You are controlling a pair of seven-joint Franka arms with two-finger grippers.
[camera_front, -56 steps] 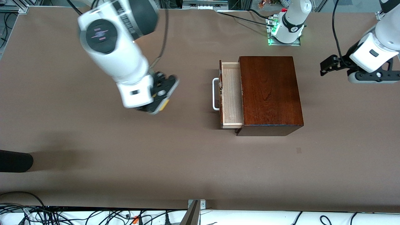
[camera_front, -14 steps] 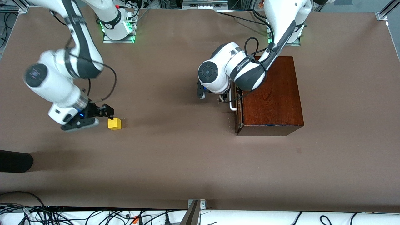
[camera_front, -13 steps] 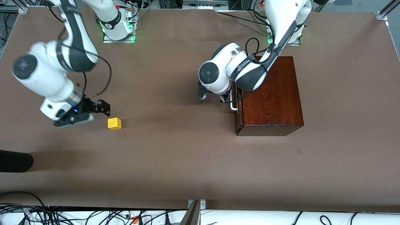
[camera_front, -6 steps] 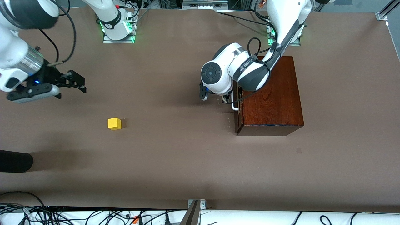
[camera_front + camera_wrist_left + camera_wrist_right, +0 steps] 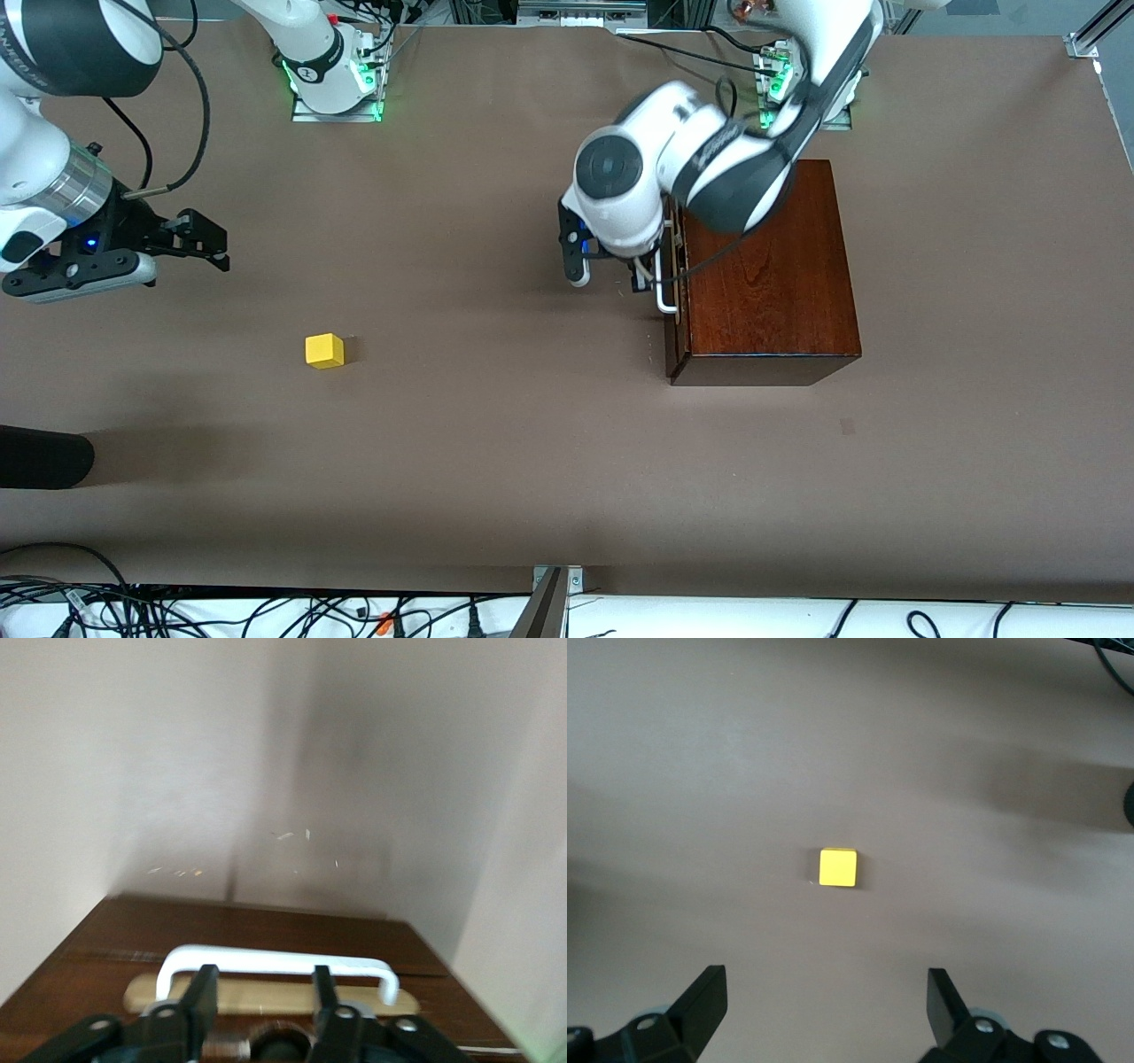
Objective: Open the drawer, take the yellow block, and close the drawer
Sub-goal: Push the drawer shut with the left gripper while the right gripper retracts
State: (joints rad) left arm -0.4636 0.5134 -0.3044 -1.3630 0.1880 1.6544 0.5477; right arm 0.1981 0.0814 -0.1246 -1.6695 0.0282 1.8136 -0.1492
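The yellow block (image 5: 325, 351) lies alone on the brown table toward the right arm's end; it also shows in the right wrist view (image 5: 838, 867). My right gripper (image 5: 213, 241) is open and empty, up over bare table apart from the block; in its wrist view (image 5: 824, 997) the block sits ahead of the wide-apart fingers. The drawer (image 5: 671, 306) is pushed into the dark wooden box (image 5: 766, 266). My left gripper (image 5: 645, 282) is at the white handle (image 5: 663, 299), open, with fingers (image 5: 202, 992) against the handle (image 5: 275, 960), not clamped on it.
A black object (image 5: 44, 456) lies at the table's edge at the right arm's end, nearer the front camera than the block. Cables run along the table's front edge (image 5: 266, 611).
The drawer, open earlier, is now shut under the left gripper. The right gripper set the block down, let go, and moved up and away toward the right arm's end.
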